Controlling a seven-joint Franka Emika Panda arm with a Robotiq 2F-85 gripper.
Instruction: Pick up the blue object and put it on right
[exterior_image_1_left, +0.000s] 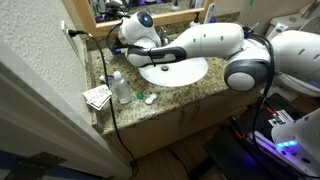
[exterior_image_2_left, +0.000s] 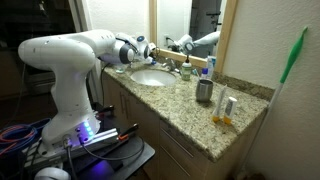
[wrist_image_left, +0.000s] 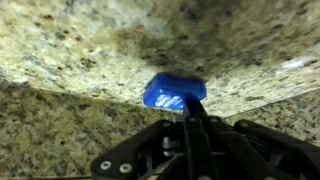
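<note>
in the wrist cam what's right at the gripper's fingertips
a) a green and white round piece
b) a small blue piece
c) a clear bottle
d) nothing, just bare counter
b: in the wrist view the gripper is shut with its tips on the edge of the blue object, which lies against the speckled granite counter.

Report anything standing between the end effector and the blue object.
Nothing visible does. In the wrist view the end effector is shut with its tips right at the blue object, seemingly pinching it. Only the granite counter shows around it.
</note>
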